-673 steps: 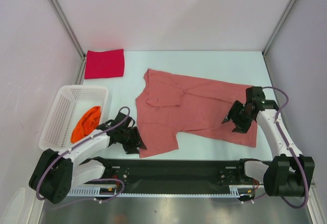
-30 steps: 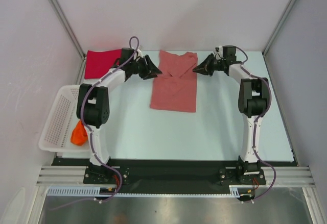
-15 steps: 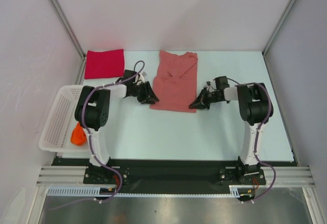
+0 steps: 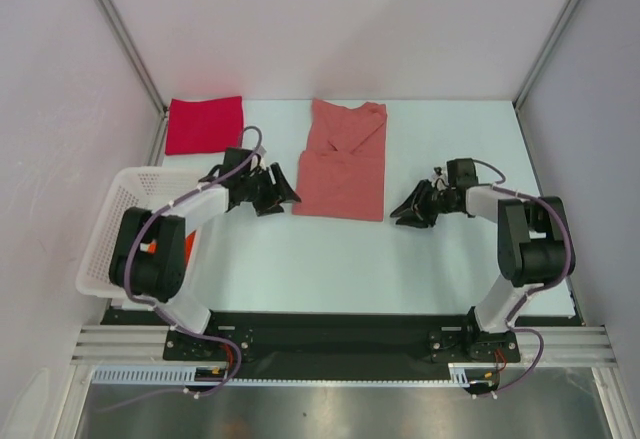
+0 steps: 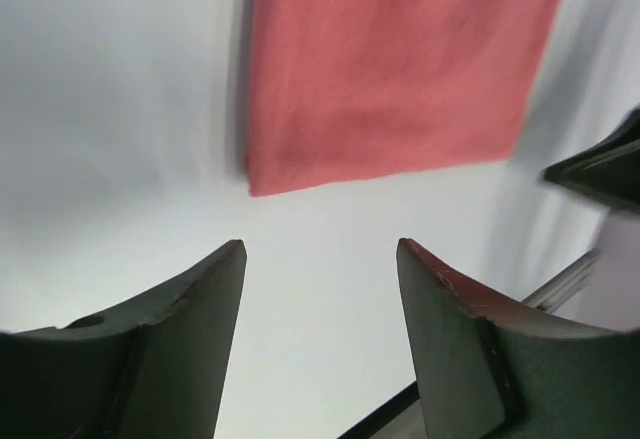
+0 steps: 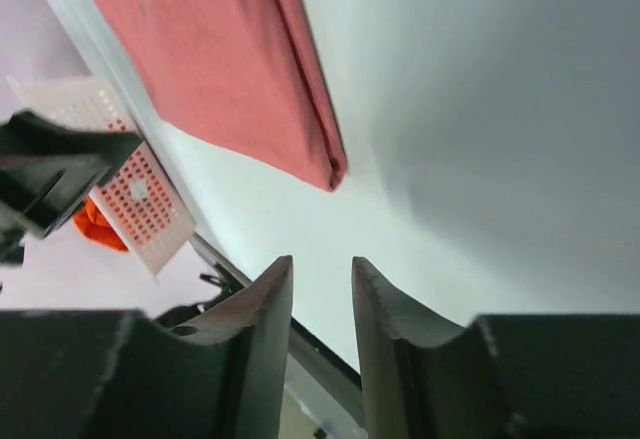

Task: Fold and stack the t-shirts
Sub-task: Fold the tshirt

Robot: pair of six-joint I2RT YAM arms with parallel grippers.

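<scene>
Top external view: my left arm hides most of the orange t-shirt (image 4: 150, 248) in the basket (image 4: 105, 229) at the table's (image 4: 330, 259) left edge. The folded salmon-pink t-shirt (image 4: 342, 164) lies toward the far edge, between my left gripper (image 4: 285, 191) and right gripper (image 4: 405, 214), touching neither; both sets of jaws stand apart, empty. The crimson red t-shirt (image 4: 205, 124) occupies the far left corner.

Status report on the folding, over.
Left gripper and right gripper open, empty. Salmon tee folded, apart from folded red tee. Orange tee in basket. No obstruction.

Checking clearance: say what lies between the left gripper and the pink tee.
Nothing but bare table, seen in the left wrist view between left gripper and pink tee.
</scene>
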